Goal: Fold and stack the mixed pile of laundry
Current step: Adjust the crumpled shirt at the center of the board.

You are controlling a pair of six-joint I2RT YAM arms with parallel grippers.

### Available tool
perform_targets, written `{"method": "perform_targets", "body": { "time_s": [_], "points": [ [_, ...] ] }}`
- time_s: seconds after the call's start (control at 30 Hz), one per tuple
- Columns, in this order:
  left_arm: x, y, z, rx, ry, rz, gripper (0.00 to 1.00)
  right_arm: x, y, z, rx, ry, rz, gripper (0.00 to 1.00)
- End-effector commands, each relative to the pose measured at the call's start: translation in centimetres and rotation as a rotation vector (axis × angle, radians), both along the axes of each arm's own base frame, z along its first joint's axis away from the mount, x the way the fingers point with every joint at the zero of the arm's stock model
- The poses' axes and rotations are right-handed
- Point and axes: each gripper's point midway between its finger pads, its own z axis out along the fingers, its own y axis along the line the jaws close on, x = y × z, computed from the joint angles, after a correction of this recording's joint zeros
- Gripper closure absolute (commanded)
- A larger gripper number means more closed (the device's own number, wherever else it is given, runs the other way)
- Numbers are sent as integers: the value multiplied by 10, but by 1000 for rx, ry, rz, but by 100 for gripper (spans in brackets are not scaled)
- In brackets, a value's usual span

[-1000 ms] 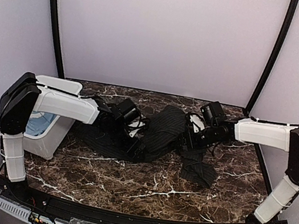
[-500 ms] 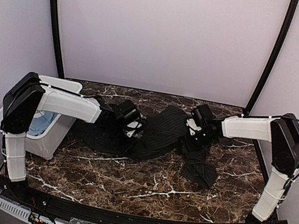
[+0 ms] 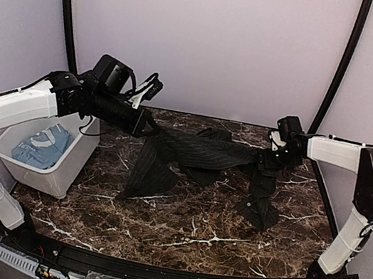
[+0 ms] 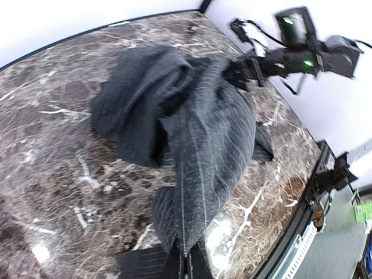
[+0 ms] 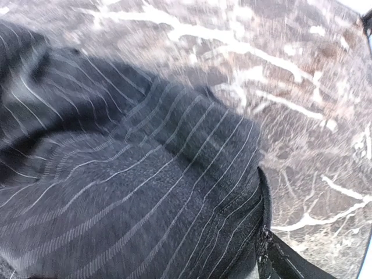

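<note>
The black pinstriped shirt (image 3: 199, 150) hangs stretched across the back of the table, part of the mixed laundry pile. My left gripper (image 3: 151, 129) is raised above the table at the shirt's left end and is shut on a seamed edge (image 4: 187, 256). Cloth drapes down from it to the marble (image 4: 197, 128). My right gripper (image 3: 268, 160) sits low on the shirt's right end, and a sleeve (image 3: 260, 207) trails toward me from there. In the right wrist view striped cloth (image 5: 145, 192) fills the space between the jaws. Only one finger (image 5: 279, 263) shows, far to the side. The light blue T-shirt (image 3: 41, 146) lies in the bin.
A white plastic bin (image 3: 64, 179) stands at the table's left edge, under the raised left arm. Dark marble tabletop (image 3: 177, 232) lies in front of the shirt. Black frame posts (image 3: 340, 65) and white walls close the back and sides.
My left gripper closed on the shirt and swung up and to the left, pulling the bunched cloth out into a long span. The right gripper shifted right and stayed low on the shirt.
</note>
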Motion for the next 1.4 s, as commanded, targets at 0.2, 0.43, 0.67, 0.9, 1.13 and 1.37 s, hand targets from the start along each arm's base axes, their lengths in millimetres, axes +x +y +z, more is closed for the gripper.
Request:
{"method": "perform_targets", "body": {
  "time_s": [0.2, 0.43, 0.67, 0.9, 1.13, 1.37],
  "points": [
    [-6, 15, 3, -160, 182, -20, 100, -11, 22, 91, 163, -195, 118, 14],
    [-32, -22, 35, -277, 146, -214, 100, -64, 94, 150, 251, -374, 440, 11],
    [-40, -22, 17, -206, 215, -252, 100, -92, 129, 141, 269, -432, 563, 15],
    [-128, -29, -23, -113, 299, -530, 100, -37, 87, 108, 197, -274, 291, 14],
    [-106, -13, -69, 99, 277, -413, 69, -15, 28, 89, 268, -184, 81, 14],
    [33, -23, -11, -98, 87, -129, 22, 4, -14, 59, 317, -114, -53, 14]
  ]
}}
